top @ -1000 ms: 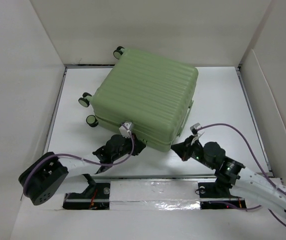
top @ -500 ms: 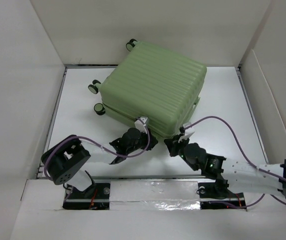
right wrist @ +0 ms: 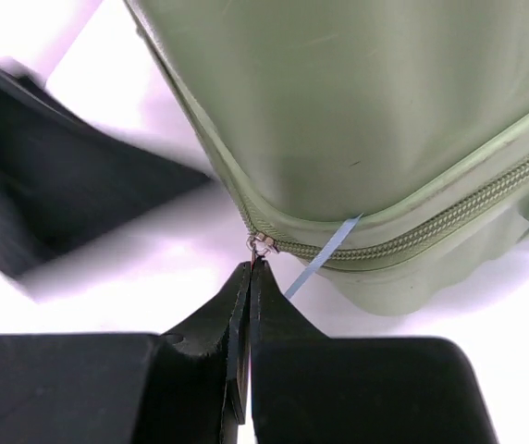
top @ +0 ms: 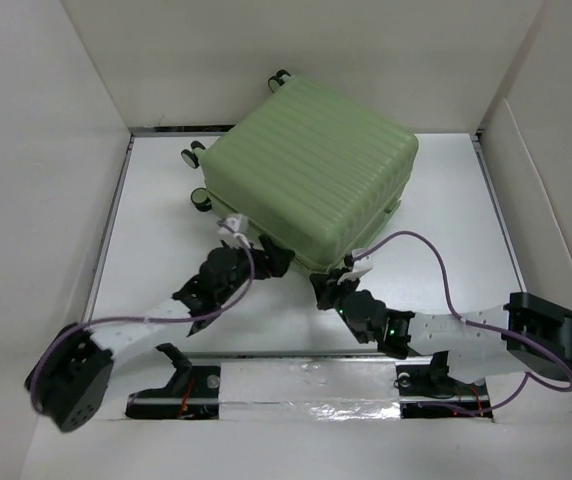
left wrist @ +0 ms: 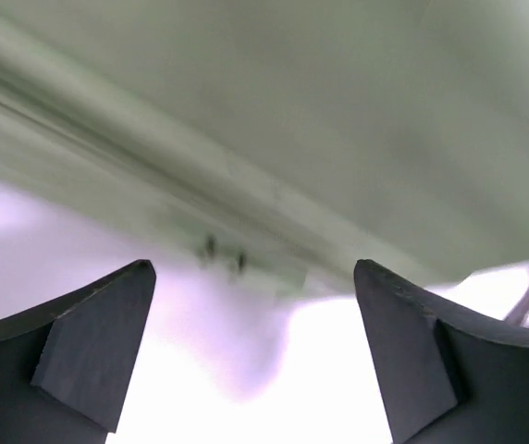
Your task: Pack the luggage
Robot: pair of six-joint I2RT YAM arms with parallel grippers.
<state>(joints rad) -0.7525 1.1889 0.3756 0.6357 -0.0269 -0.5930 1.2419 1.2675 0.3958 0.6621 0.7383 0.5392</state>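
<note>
Luggage [top: 316, 165] lies shut and flat, ribbed green shell up, on the far half of the white tabletop [top: 151, 240]. It sits a little toward the right edge, with one corner reaching the far edge. We see it turned askew: its long axis, along the ribs, runs from the far-left corner toward the near-right corner. The wheels [top: 193, 155] are on the end facing far-left.

Against the frame half a second back, it has swung further round and slid toward the far edge, and both arms have reached deeper after it.

Our left hand [top: 269, 258] sits at the near side of the shell. Its fingers [left wrist: 98, 351] are spread wide with nothing between them.

Our right hand [right wrist: 249, 277] is at the near corner, pinched tight on the zipper pull [right wrist: 263, 243], whose ring shows at the tips. A thin pale blue strip [right wrist: 325, 252] pokes out of the zipper beside it.
</note>
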